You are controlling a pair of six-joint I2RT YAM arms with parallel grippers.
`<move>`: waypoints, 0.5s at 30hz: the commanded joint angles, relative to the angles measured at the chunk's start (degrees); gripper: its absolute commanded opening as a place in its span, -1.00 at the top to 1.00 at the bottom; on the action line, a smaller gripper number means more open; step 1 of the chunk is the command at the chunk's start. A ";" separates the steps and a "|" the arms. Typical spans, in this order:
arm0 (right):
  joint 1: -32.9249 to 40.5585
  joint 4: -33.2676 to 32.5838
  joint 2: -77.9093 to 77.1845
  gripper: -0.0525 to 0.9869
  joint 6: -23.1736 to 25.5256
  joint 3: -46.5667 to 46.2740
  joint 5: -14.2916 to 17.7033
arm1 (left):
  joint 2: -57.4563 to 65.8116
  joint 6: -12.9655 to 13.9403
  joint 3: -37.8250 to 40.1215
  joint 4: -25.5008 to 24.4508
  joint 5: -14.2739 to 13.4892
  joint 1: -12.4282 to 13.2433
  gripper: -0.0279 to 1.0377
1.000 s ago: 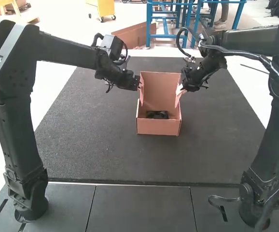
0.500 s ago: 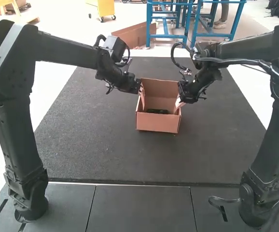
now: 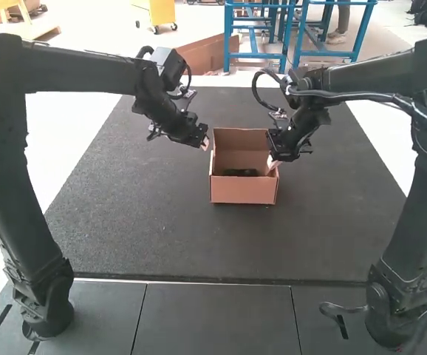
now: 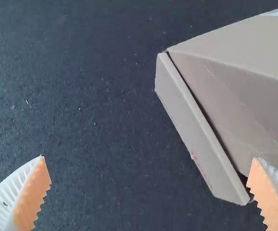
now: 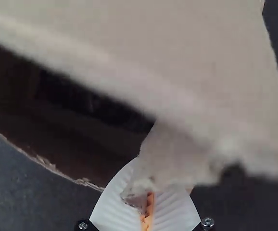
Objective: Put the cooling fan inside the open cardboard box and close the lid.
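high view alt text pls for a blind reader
A cardboard box on a black mat, lid tilted partway over the opening, dark cooling fan inside. The right claw pinches the lid's right edge; the open left claw hangs by the box's left rear corner.

There is one cardboard box (image 3: 244,188) with one lid (image 3: 243,140), and one black mat (image 3: 125,214). One cooling fan (image 3: 237,172) lies inside (just a dark shape). Two grippers: left gripper (image 3: 202,140), right gripper (image 3: 272,159).
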 commanded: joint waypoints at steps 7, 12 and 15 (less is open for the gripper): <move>1.25 -3.18 -3.44 0.48 1.35 0.71 4.43 | -3.94 6.51 4.81 -7.04 0.34 4.45 -0.87; 1.25 -4.85 -4.32 -0.05 1.27 1.94 5.93 | -3.94 7.30 8.76 -7.56 0.34 6.12 -0.87; 1.25 -6.44 -4.41 -0.26 1.27 2.38 5.93 | -3.59 7.48 11.66 -5.81 -0.28 6.91 -0.87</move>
